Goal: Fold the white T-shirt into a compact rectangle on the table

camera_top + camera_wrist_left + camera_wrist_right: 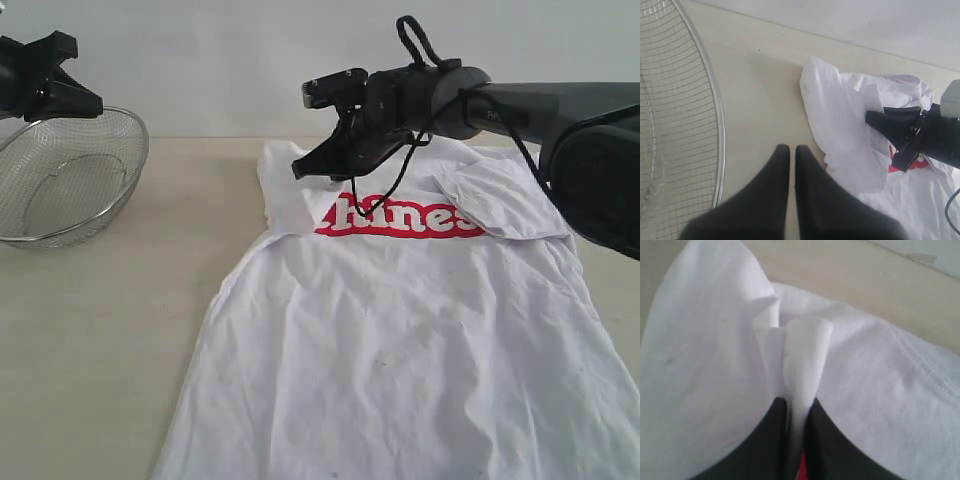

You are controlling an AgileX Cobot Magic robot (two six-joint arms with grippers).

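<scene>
White T-shirt (400,330) lies front up on the bench (100,330), filling the exterior view from centre to 5 o'clock, hem toward 6, collar toward 12. Cloth is wrinkled. Red band (400,220) with white lettering crosses the chest. The sleeve at 2 o'clock is folded inward over that end of the band. Right gripper (305,165) reaches across from 3 o'clock to the shirt's 11 o'clock shoulder. In the right wrist view, this gripper (796,402) is clamped on a raised ridge of white cloth pinched between its fingers. Left gripper (60,85) sits at 10 o'clock, over the rim of the wire-mesh bowl (60,180), well apart from the shirt. In the left wrist view, its fingers (777,165) are together with nothing between them.
</scene>
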